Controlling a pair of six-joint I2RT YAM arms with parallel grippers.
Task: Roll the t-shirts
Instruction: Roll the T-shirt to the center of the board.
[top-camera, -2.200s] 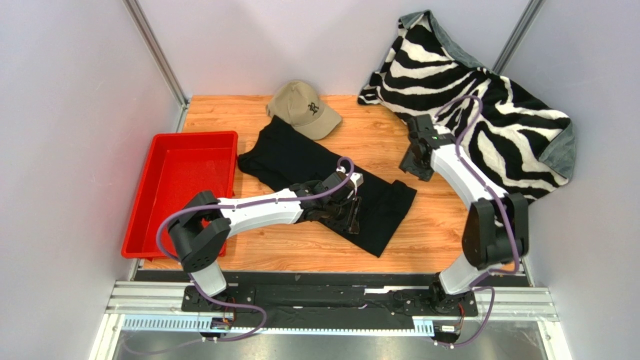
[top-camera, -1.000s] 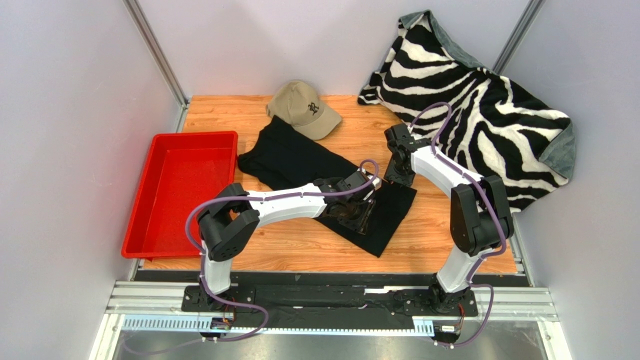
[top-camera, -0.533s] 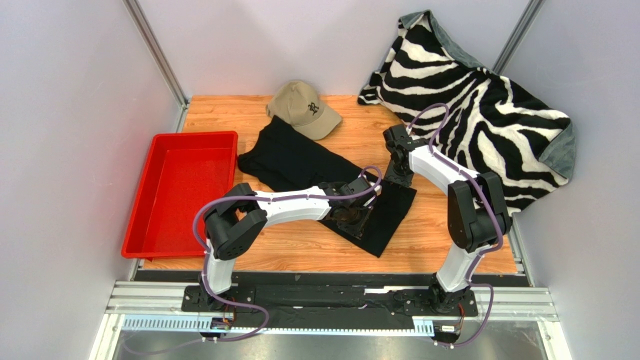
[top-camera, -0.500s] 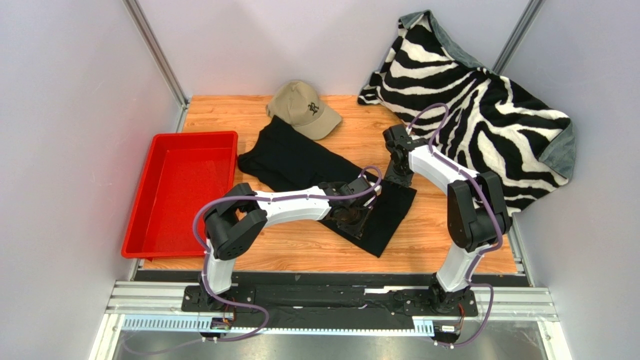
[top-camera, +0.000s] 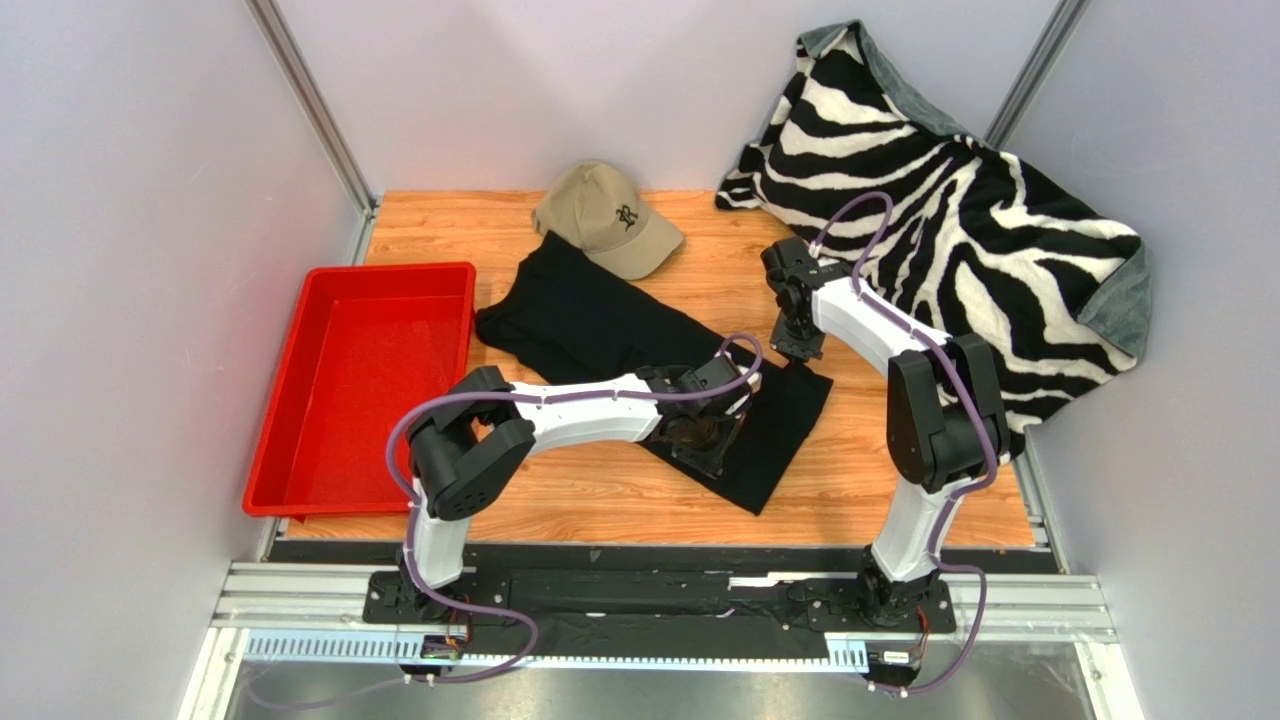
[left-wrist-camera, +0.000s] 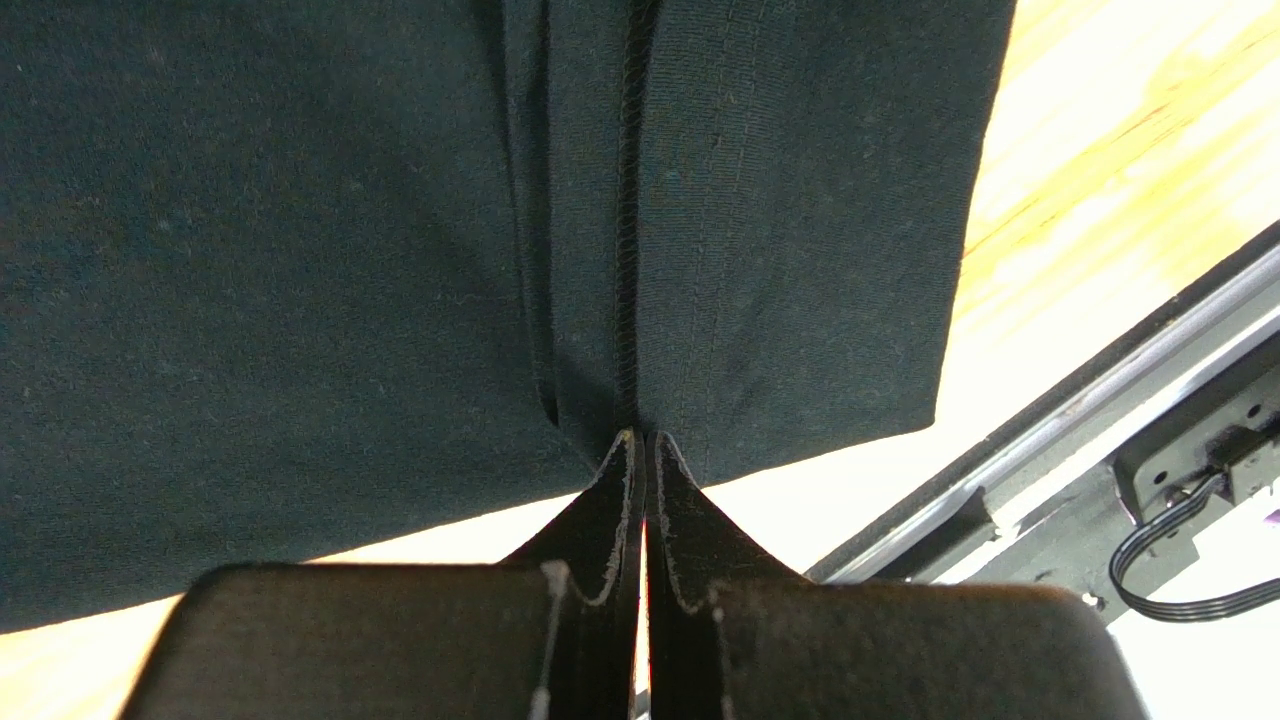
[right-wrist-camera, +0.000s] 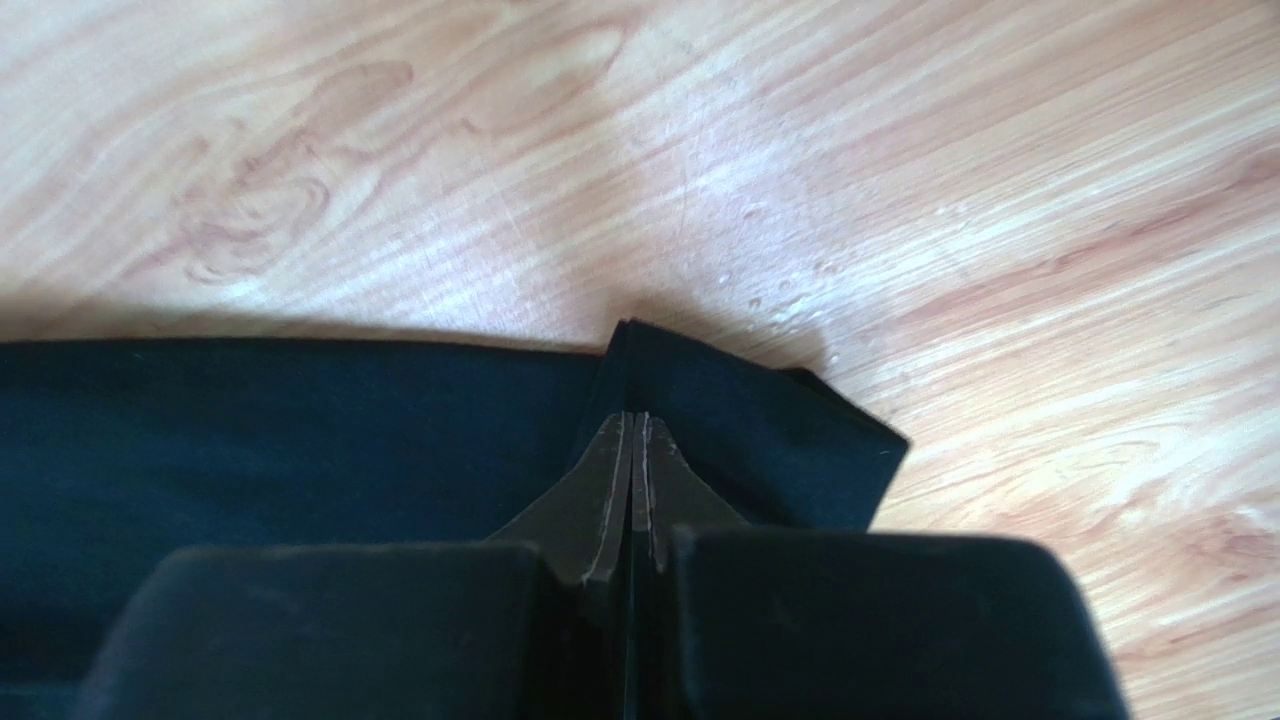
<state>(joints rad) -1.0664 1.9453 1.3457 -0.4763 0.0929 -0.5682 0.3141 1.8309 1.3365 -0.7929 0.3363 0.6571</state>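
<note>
across the wooden table (top-camera: 601, 507), black t-shirt (top-camera: 586, 311) lies folded narrow.

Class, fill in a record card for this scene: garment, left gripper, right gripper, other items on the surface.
Garment: plain black cotton t-shirt, laid out on the wooden table, not yet rolled
Left gripper: shut, pinching a fold at the t-shirt's hem
Right gripper: shut, pinching a fold at the t-shirt's corner
Other items: red plastic tray, tan baseball cap, zebra-striped blanket
</note>
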